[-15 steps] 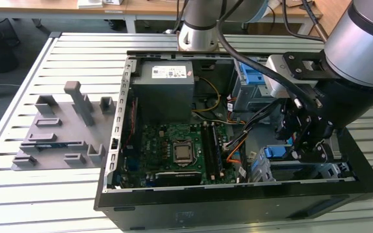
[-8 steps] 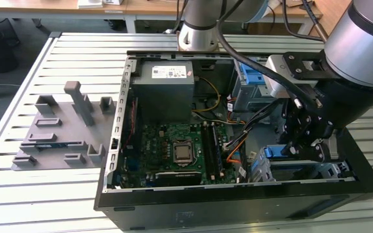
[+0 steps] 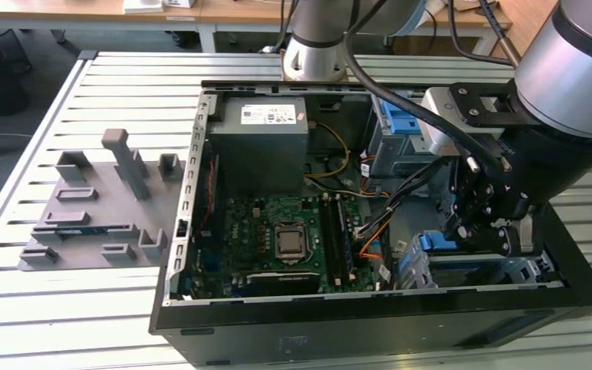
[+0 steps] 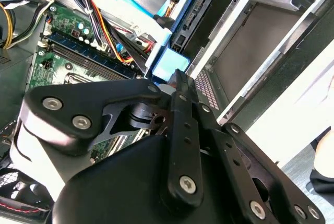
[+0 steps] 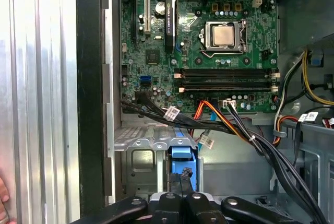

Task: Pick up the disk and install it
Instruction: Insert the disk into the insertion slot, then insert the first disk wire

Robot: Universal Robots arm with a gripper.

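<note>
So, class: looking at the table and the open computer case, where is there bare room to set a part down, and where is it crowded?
Bare slatted table lies in front of the grey fixture, and more between the fixture and the table's far edge. Inside the computer case it is crowded: the motherboard fills the floor, cables cross beside it, and the gripper hangs over the drive bays.

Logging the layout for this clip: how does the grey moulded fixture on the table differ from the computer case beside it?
The fixture is light grey and low, with upright posts; the case is black, boxy and far bigger. The fixture sits to the exterior view's left of the case. The gripper is down inside the open case, away from the fixture. Both rest on the slatted metal table.
</note>
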